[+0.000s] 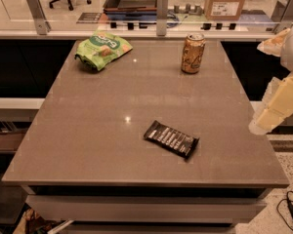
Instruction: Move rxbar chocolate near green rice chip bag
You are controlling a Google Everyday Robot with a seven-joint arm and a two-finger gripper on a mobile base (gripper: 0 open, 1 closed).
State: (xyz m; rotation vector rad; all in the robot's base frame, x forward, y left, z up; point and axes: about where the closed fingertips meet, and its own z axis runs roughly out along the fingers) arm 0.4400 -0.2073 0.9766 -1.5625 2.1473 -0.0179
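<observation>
One tabletop (pixel 88 145), three things on it. One chocolate bar (pixel 171 139), black wrapper, lying flat near front edge, right of centre. One green chip bag (pixel 102 49) at far left corner, well apart from bar. One tan can (pixel 193 53) upright, far right. One hand (pixel 272 112) at right edge of view, beside tabletop, holding nothing visible; released.

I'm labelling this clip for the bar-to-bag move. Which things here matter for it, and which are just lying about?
Job: rxbar chocolate, near front; green rice chip bag, far left; gripper, right of the table.
Lying about: tan can, upright, far right; cardboard box behind the table.
</observation>
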